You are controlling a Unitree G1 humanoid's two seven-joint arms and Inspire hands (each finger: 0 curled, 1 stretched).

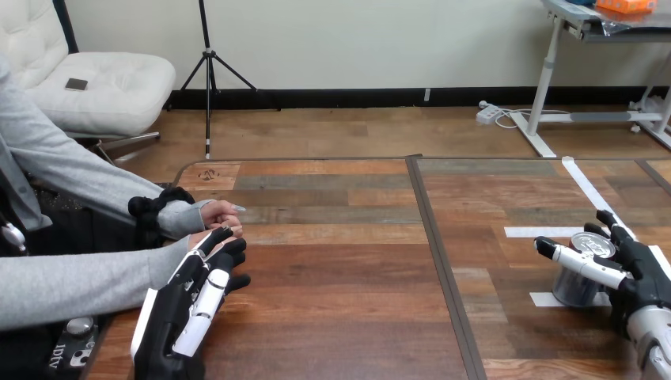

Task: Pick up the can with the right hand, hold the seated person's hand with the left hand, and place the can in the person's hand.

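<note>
Brown wood planking is seen across the table (340, 261). At its left edge, the person's farther hand (220, 214) is held closed just above the tabletop. The person's nearer hand (232, 230) is touched and largely covered by the robot's left hand (186, 309), a black hand with white shells that is laid over it from the near side. It cannot be told whether that hand is gripped. A dark strip (443, 261) is set across the table's middle. Well to the right, the small silver metal can (574, 286) is stood upright on the table among white tape strips (546, 232). The can is flanked by the robot's open right hand (637, 273), with the fingers (574, 260) spread at its front and its back.
</note>
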